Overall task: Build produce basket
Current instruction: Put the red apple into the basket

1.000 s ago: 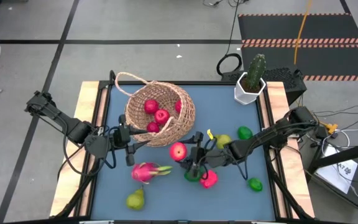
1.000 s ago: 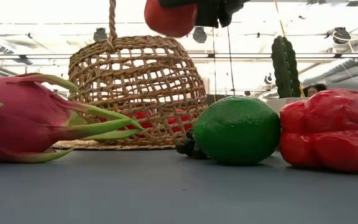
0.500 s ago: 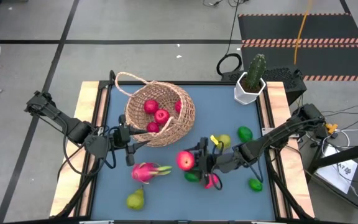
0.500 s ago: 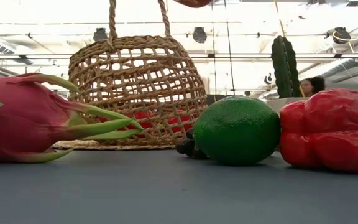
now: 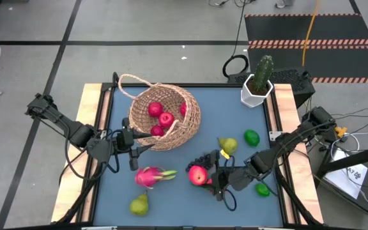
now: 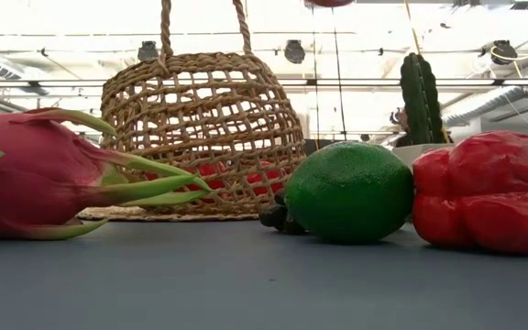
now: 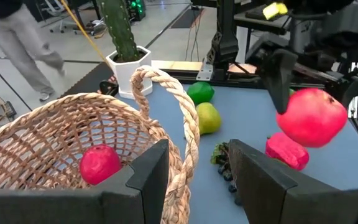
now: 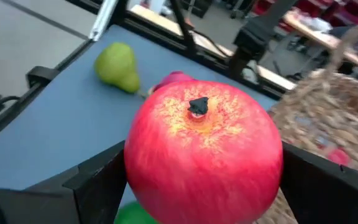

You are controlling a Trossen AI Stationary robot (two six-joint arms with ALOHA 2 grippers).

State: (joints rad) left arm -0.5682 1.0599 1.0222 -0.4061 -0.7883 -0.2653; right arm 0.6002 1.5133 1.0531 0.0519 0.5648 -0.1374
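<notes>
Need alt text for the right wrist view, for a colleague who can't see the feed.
A large round red fruit with a yellow blush and dark stem nub fills the picture, held between the right gripper's two dark fingers above the blue table. Beyond it lie a yellow-green pear and the tan woven wicker basket.

Grey tiled floor (image 5: pixel 171 25) surrounds the table, with a hazard-striped black mat (image 5: pixel 312 32) beyond.

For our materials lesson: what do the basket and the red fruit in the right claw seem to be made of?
Basket: woven tan wicker or straw, matte, judging by its open braided weave. Red fruit in the right claw: probably moulded plastic or foam, going by its smooth, slightly glossy skin with painted-looking yellow speckles.
</notes>
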